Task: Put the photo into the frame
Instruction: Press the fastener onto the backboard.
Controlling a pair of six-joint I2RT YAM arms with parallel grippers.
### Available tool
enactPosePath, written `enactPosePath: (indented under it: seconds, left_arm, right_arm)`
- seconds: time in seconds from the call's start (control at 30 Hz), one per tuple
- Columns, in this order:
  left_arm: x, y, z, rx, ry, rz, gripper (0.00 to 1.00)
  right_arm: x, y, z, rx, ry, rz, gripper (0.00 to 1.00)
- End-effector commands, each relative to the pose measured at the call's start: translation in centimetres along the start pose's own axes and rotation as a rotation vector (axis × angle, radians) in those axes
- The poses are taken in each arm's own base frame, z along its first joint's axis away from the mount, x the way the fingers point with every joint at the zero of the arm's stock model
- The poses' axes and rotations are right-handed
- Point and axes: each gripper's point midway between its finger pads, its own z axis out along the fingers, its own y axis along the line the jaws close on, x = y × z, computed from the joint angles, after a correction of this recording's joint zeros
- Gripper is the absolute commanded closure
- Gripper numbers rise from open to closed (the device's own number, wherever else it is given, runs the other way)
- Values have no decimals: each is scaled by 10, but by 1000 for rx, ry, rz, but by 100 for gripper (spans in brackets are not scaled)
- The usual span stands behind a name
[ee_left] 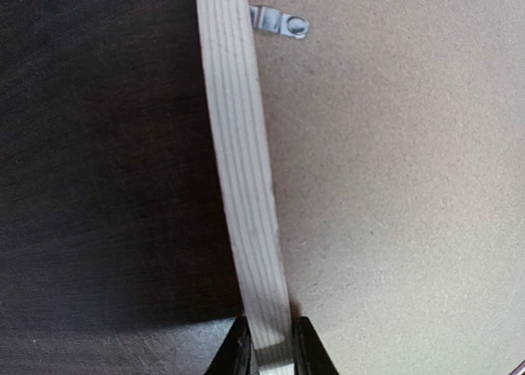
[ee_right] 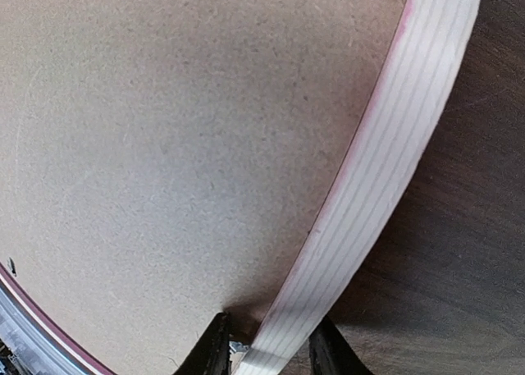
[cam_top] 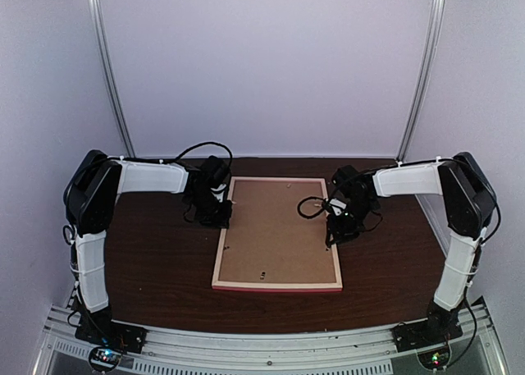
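Observation:
The frame (cam_top: pixel 277 285) lies face down in the middle of the table, pale wood back up and pink along its edges. A brown backing board (cam_top: pixel 279 231) fills its inside, and the photo is hidden. My left gripper (cam_top: pixel 221 215) is at the frame's left rail. In the left wrist view that gripper (ee_left: pixel 271 352) is shut on the pale rail (ee_left: pixel 238 145), both fingers tight against it. My right gripper (cam_top: pixel 335 227) stands over the right rail. In the right wrist view it (ee_right: pixel 267 352) straddles the rail (ee_right: pixel 394 153) with a gap on the board side, so it is open.
The dark wooden table (cam_top: pixel 156 268) stretches to both sides of the frame. A small metal turn tab (ee_left: pixel 280 22) sits on the backing board (ee_left: pixel 394 186) beside the left rail. White walls close in the back and sides. A metal mounting rail (cam_top: pixel 262 342) runs along the near edge.

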Motion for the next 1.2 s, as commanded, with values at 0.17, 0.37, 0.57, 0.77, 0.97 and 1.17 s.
enactPosePath:
  seconds: [0.17,0.37,0.57,0.77,0.97,1.17]
  left_arm:
    - [-4,-5,-1,21,-10,41,83]
    - [-4,-5,-1,18,-8,41,84]
    - [-4,-5,-2,17,-9,42,83]
    - [-4,-5,-1,15,-8,41,84]
    - [-5,-5,-2,15,-9,41,84]
    - [-4,-4,-1,13,-6,41,83]
  right_arm:
    - [32,-31,11,151,149,-66,70]
    - [37,-34,10,164,184,-106,72]
    - [41,-29,11,153,209,-146,74]
    - [44,-17,15,124,227,-184,72]
    - [43,-13,17,117,226,-188,66]
    - [38,-3,18,66,216,-196,65]
